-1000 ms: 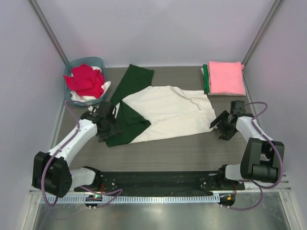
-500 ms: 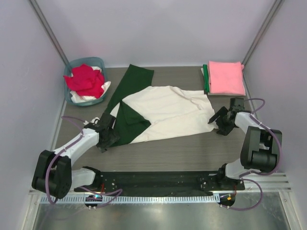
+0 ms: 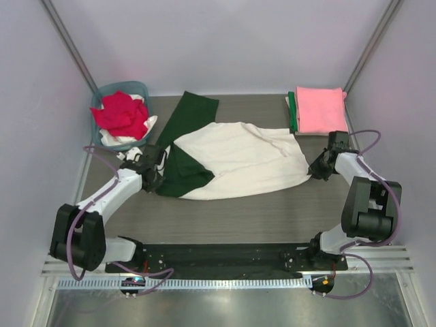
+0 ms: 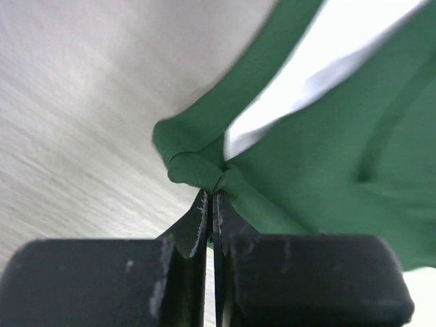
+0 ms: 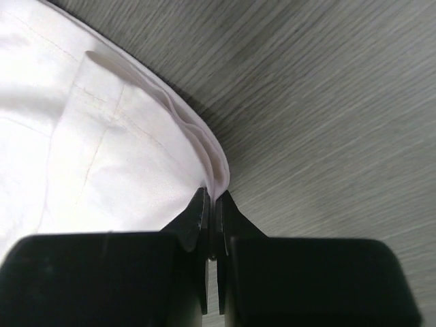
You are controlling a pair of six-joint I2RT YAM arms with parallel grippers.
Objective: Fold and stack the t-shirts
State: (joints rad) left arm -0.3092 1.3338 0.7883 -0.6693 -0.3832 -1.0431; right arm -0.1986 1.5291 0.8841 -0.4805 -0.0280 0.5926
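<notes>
A cream t-shirt (image 3: 238, 160) with dark green sleeves lies spread out in the middle of the table. My left gripper (image 3: 155, 178) is at its lower left corner, shut on a bunched fold of the green sleeve (image 4: 197, 167); the jaws (image 4: 211, 194) pinch the cloth at their tips. My right gripper (image 3: 315, 170) is at the shirt's right edge. It is shut on the doubled cream hem (image 5: 216, 174), which runs down between the tips (image 5: 212, 194). A folded pink t-shirt (image 3: 320, 110) lies on a folded green one (image 3: 292, 112) at the back right.
A round teal basket (image 3: 112, 92) at the back left holds a red shirt (image 3: 121, 114) and white cloth (image 3: 112, 138). Grey walls close in the table on three sides. Bare wood-grain table (image 3: 272, 211) lies in front of the shirt.
Both grippers have gone from open to shut. The left one moved in onto the green sleeve's corner, and the right one moved toward the back onto the cream hem.
</notes>
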